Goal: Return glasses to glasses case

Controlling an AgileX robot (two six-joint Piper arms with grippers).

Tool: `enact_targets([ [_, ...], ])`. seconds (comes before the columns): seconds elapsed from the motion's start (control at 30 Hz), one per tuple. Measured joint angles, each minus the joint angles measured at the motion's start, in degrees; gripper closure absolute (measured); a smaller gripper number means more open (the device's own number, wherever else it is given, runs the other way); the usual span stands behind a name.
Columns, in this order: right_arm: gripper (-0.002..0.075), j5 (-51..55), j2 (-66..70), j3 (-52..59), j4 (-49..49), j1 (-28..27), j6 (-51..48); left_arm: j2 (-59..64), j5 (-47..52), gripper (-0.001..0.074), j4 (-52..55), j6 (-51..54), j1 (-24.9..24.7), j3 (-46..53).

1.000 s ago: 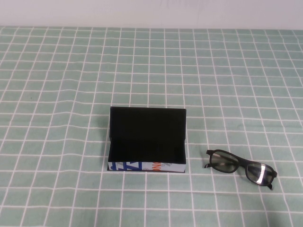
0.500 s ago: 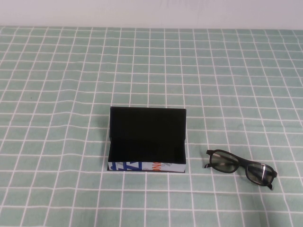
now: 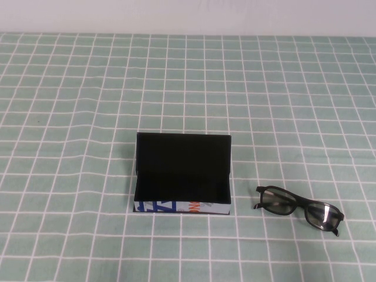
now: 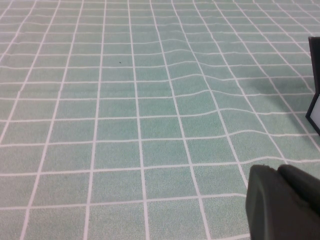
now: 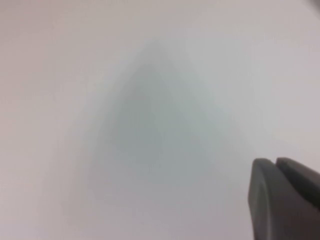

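Glasses case (image 3: 182, 176): rectangular black box, centre of the table, lid open and standing upright along the far edge; interior black; near wall white with blue and orange marks. Glasses (image 3: 299, 209): black frame, greyish lenses, lying on the cloth right of the case and apart from it, set at a slant, its right end nearer.

My high camera looks down at the tablecloth (image 3: 70, 88); my left wrist camera skims it low, sharing the glasses case (image 3: 182, 176) edge; my right faces blank white.
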Motion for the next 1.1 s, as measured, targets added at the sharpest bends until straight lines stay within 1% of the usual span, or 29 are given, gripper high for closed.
enact_targets([
  [0.23, 0.0737, 1.8, 0.0, -16.0, 0.0, 0.0, 0.4, 0.0, 0.0, 0.0738, 0.0, 0.0, 0.0, 0.0],
  [0.33, 0.0738, 5.0, 1.2, -25.7, 0.0, 0.0, 0.2, 0.0, 0.0, 0.0738, 0.0, 0.0, 0.0, 0.0],
  [0.4, 0.0738, 9.8, 3.8, -32.7, -0.1, 0.0, -1.7, 0.0, 0.0, 0.0738, 0.0, 0.0, 0.0, 0.0],
  [0.57, 0.0738, 26.3, 13.7, -48.7, 1.6, 0.0, -9.8, 0.0, 0.0, 0.0738, 0.0, 0.0, 0.0, 0.0],
  [0.67, 0.0738, 35.5, 20.5, -57.3, 2.6, 0.0, -12.1, 0.0, 0.0, 0.0738, 0.0, 0.0, 0.0, 0.0],
  [0.73, 0.0738, 40.6, 25.1, -61.2, 1.7, 0.0, -12.5, 0.0, 0.0, 0.0738, 0.0, 0.0, 0.0, 0.0],
  [0.87, 0.0738, 48.8, 32.9, -66.1, -4.6, 0.0, -12.4, 0.0, 0.0, 0.0738, 0.0, 0.0, 0.0, 0.0],
  [0.93, 0.0738, 52.3, 36.6, -67.0, -10.8, 0.0, -9.2, 0.0, 0.0, 0.0738, 0.0, 0.0, 0.0, 0.0],
  [0.97, 0.0738, 53.6, 38.0, -67.1, -14.1, 0.0, -6.0, 0.0, 0.0, 0.0738, 0.0, 0.0, 0.0, 0.0],
  [1.07, 0.0738, 59.7, 43.1, -67.2, -29.8, 0.1, 9.7, 0.0, 0.0, 0.0738, 0.0, 0.0, 0.0, 0.0],
  [1.1, 0.0738, 62.6, 44.7, -67.2, -34.9, 0.1, 17.1, 0.0, 0.0, 0.0738, 0.0, 0.0, 0.0, 0.0],
])
